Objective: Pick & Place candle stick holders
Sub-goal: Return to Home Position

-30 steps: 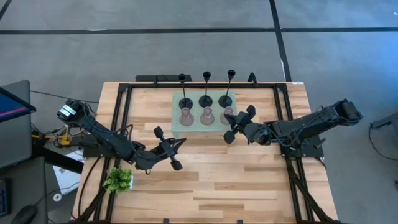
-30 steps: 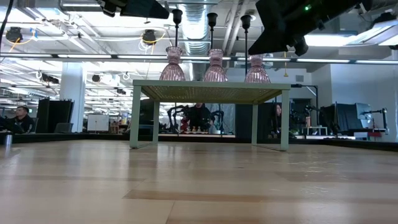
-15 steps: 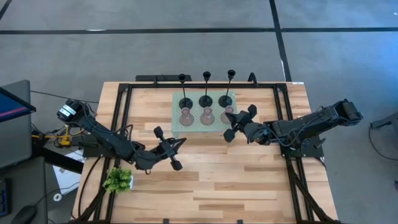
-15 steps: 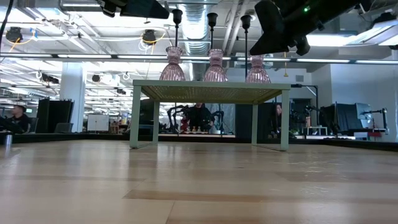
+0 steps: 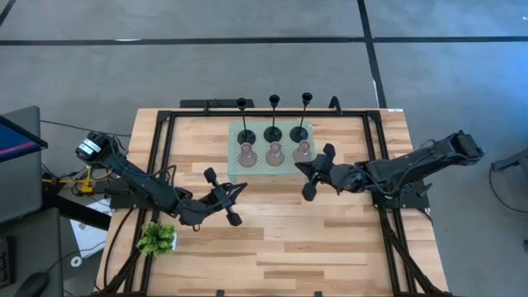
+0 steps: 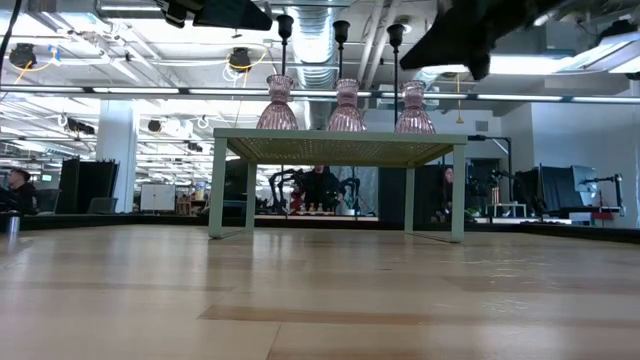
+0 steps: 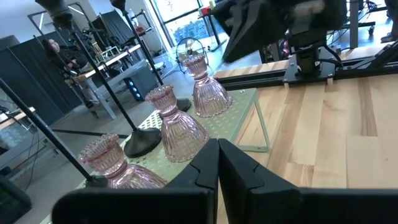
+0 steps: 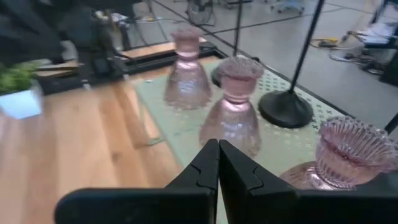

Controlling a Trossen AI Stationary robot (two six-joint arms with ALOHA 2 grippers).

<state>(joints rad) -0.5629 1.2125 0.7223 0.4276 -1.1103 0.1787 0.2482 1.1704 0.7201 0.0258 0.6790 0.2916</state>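
Note:
Six candle stick holders stand on a pale green perforated stand [image 5: 235, 169] at the table's far middle. The back row is black with thin stems [image 5: 273, 132]. The front row is pink ribbed glass [image 5: 274, 153] [image 7: 171, 121] [image 8: 236, 112]. My left gripper [image 5: 244, 187] hangs shut and holds nothing, near the stand's near left corner, pointing level at it. My right gripper [image 5: 298, 164] is shut with nothing in it, above the stand's near right corner, close to the right pink holder [image 5: 302, 151]. In the low view the right gripper [image 6: 455, 40] shows blurred above the stand [image 6: 340, 145].
A small green plant in a white pot [image 5: 157, 239] sits at the near left corner. Dark frame rails [image 5: 165, 165] run along the table's left, right and far sides. Bare wood [image 5: 280, 239] lies between the stand and the near edge. A person [image 6: 15, 185] shows in the room behind.
My right gripper has turned at the wrist beside the stand's right end, its body swinging a little toward the table's near edge; its fingers stay shut. My left arm and the holders have kept still.

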